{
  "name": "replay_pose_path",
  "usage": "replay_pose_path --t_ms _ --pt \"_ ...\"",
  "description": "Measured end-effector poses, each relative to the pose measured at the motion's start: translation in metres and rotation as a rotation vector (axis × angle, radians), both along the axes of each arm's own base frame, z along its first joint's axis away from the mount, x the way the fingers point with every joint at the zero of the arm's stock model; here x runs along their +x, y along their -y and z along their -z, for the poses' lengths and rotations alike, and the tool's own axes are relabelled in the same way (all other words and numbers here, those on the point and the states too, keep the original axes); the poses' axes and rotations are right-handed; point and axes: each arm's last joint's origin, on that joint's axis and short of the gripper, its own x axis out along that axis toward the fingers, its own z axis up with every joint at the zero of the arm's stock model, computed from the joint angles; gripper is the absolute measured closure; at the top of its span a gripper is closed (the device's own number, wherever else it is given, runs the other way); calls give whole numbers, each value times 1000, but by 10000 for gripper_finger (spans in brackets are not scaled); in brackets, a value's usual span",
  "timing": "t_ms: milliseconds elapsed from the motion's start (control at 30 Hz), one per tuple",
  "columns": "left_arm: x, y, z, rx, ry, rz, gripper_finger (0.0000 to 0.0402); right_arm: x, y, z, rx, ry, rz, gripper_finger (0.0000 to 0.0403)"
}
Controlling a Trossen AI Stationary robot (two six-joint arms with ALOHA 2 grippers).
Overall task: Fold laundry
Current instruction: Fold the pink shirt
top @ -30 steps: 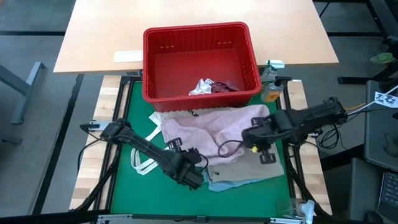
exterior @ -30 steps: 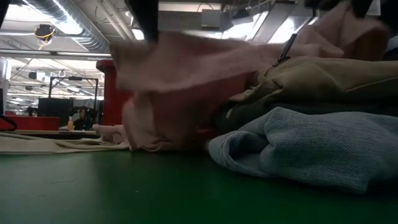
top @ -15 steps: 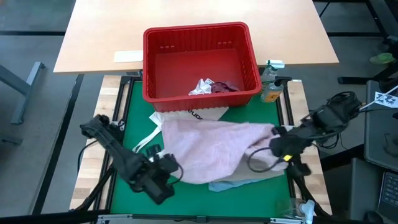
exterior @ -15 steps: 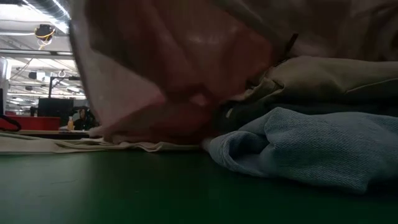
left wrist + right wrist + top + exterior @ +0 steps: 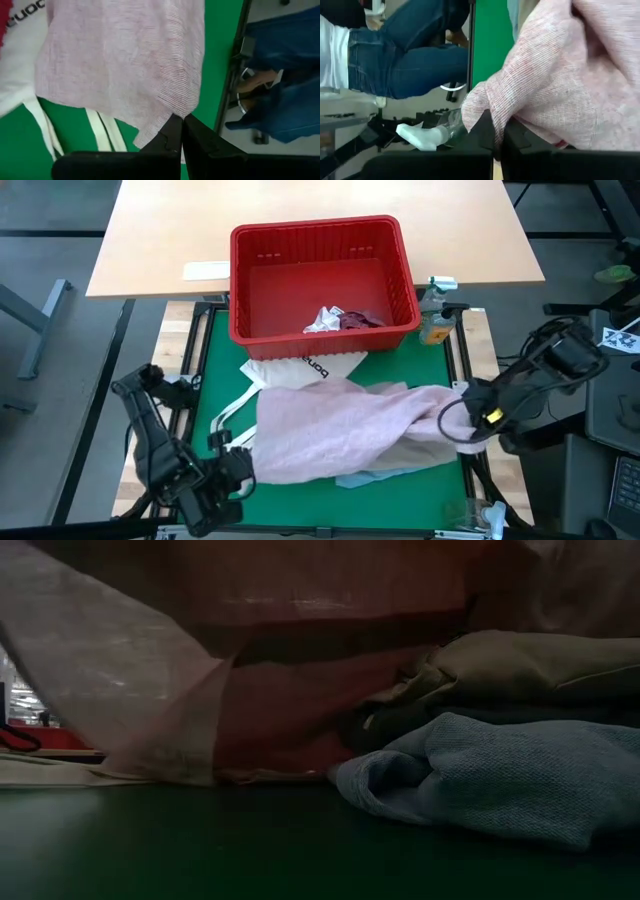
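Observation:
A mottled pink garment (image 5: pixel 340 430) is stretched across the green mat between my two grippers, above the rest of the laundry. My left gripper (image 5: pixel 238 468) is shut on its near left corner. My right gripper (image 5: pixel 465 405) is shut on its right end, at the mat's right edge. Under it, a beige-khaki garment (image 5: pixel 425 452) lies on a light blue one (image 5: pixel 362 478). In the low view the pink cloth (image 5: pixel 200 670) hangs in front of the folded pile (image 5: pixel 500 770). My left gripper pinches a pointed corner of the pink garment (image 5: pixel 172 114) between its two fingers, slanting down from the near left. The cloth spreads away from the corner, lifted off the mat there. My right gripper pinches a bunched fold at the garment's right end (image 5: pixel 482 107) between its two fingers, several layers gathered. It comes slanting down from the table's right side. The cloth runs from the fingers toward the left gripper.
A red slotted basket (image 5: pixel 322 240) stands at the far edge with a small white piece (image 5: pixel 325 318) and maroon cloth (image 5: pixel 362 320) inside. A white tote bag (image 5: pixel 300 367) lies before it. A spray bottle (image 5: pixel 435 315) stands far right. A person in jeans (image 5: pixel 410 60) stands beyond the near edge.
My grippers have drawn apart and risen: the left toward the table's near left corner, the right toward the right edge. The pink garment, bunched on the pile a second ago, has been lifted and spread out wide between them.

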Motion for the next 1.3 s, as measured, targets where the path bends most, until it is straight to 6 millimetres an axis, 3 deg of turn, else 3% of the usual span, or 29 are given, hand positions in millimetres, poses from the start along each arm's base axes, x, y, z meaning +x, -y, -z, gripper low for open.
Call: replay_pose_path --t_ms 200,433,667,867,1067,1300 --pt "-12 12 20 -27 -38 -120 401 -8 12 -4 -64 111 88 398" --pt "-22 16 73 52 -175 -268 401 -5 10 1 -90 102 95 398" --pt "-33 -2 137 217 -262 -500 401 1 4 20 -165 60 53 398" --pt "-37 -23 177 306 -275 -655 376 4 1 31 -202 37 32 398" --pt "-31 -40 192 292 -331 -819 326 4 1 32 -206 33 31 398" --pt "-20 -48 193 280 -368 -799 302 4 1 32 -206 33 31 397"
